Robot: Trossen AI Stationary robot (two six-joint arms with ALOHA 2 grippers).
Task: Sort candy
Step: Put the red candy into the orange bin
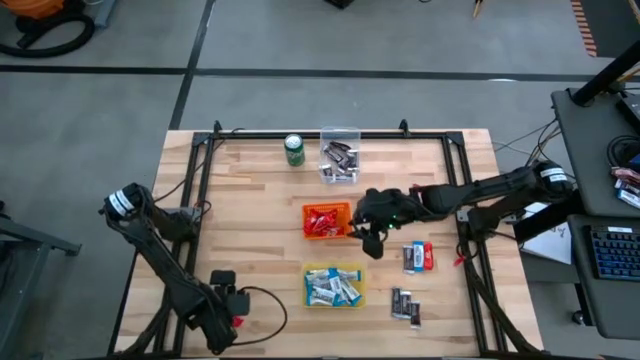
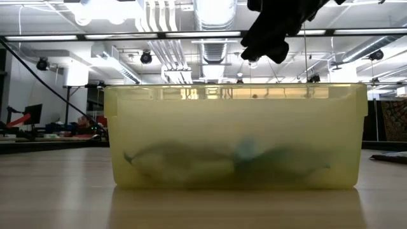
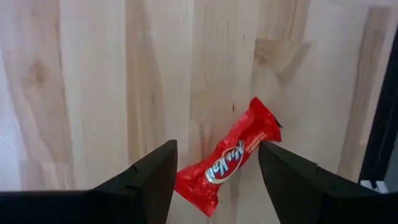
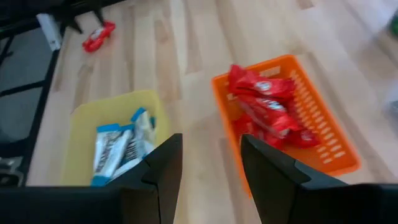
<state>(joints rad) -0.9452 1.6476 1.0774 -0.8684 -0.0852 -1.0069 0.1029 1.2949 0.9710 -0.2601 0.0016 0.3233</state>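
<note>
My left gripper (image 1: 232,318) sits at the near left part of the table (image 1: 250,210), well left of the yellow bin (image 1: 334,286). Its fingers (image 3: 149,180) stand apart with nothing between them; a red candy bar (image 3: 229,158) lies flat on the wood just ahead of them, untouched.

The yellow bin holds blue-and-white candy (image 1: 334,288). Just beyond it is the orange bin (image 1: 327,221), filled with red candy (image 4: 264,106), and farther beyond that the clear bin (image 1: 340,155) holds dark-wrapped candy (image 1: 340,158), with a green can (image 1: 294,150) to its left.

My right gripper (image 1: 372,240) hovers to the right of the orange bin, fingers (image 4: 165,165) apart and empty. Right of the yellow bin, loose candy (image 1: 418,257) and three dark bars (image 1: 405,304) lie on the table.
</note>
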